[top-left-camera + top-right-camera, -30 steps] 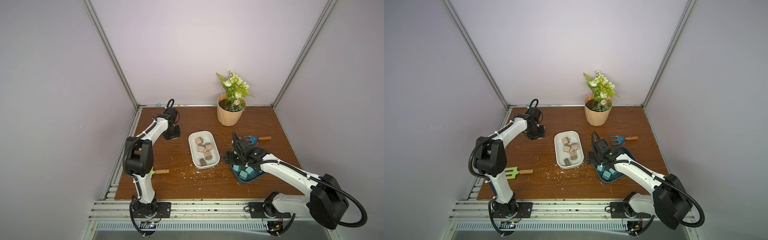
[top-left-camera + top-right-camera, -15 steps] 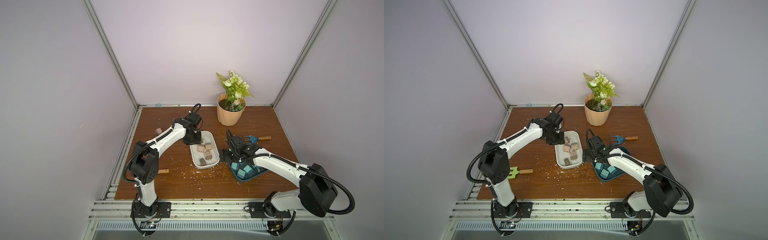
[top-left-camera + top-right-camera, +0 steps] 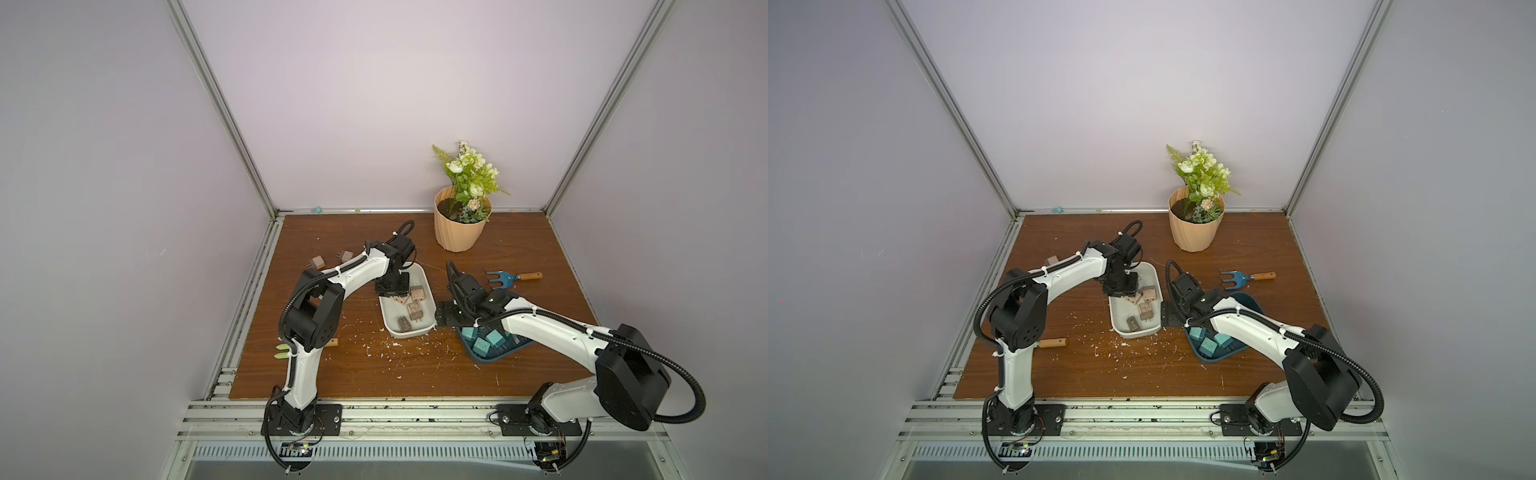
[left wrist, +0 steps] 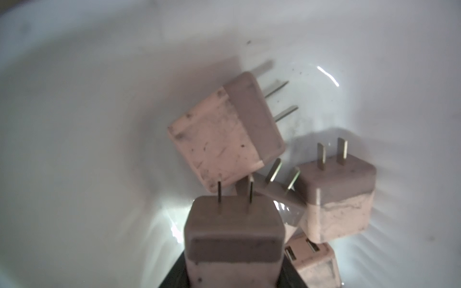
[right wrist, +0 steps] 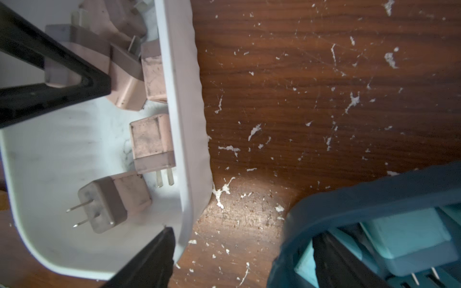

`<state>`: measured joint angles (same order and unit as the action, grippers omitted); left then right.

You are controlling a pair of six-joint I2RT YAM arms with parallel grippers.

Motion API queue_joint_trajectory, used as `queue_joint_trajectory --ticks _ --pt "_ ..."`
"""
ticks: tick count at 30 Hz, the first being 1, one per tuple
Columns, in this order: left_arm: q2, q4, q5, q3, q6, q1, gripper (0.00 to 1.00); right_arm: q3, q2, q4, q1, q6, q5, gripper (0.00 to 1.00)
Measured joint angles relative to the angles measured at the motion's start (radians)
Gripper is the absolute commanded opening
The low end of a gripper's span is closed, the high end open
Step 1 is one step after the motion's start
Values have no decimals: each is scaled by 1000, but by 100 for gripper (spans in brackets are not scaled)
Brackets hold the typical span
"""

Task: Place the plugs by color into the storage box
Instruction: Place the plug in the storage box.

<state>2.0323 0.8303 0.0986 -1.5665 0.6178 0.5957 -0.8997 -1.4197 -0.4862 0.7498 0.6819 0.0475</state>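
At far left two tan plugs point(image 3: 316, 262) lie on the table point(image 3: 374, 376). Over the white tub point(image 3: 409, 335), our left gripper point(image 3: 392, 296) clamps another tan plug point(image 4: 234, 237). We should lower it to the tub's bare floor, clear of the rim, then release. Close beside, the right gripper point(image 3: 445, 321) gapes empty between both tubs. Teal plugs point(image 3: 482, 345) lie in the teal tub point(image 3: 484, 360).

In white tub point(image 5: 185, 129) tan plugs point(image 5: 149, 142); in dark teal tub point(image 5: 349, 199) teal plugs point(image 5: 409, 237); flecked tabletop point(image 5: 311, 82) between

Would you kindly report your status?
Left end effector shut on tan plug over white tub. Right end effector open, empty. Two loose tan plugs on table.
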Motion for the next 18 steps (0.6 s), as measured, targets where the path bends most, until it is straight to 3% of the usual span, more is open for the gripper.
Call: queue_joint_trajectory --ticks 4,6,10,13,16,18 --pt "2 -4 -4 -1 -3 0 38 -20 -21 -3 1 0 1 88" --pt "2 -4 -7 -1 -6 0 50 -27 -29 -3 1 0 1 88" --pt "10 -3 -9 -2 -14 0 51 -32 -35 -1 2 0 0 88" --pt "13 1 -13 -15 -22 0 65 -32 -43 1 3 0 0 88" --pt "23 9 -16 -40 -30 0 66 -35 -53 0 6 -1 0 88" --pt "23 9 -15 -48 -32 0 58 -47 -64 -1 7 -2 1 88"
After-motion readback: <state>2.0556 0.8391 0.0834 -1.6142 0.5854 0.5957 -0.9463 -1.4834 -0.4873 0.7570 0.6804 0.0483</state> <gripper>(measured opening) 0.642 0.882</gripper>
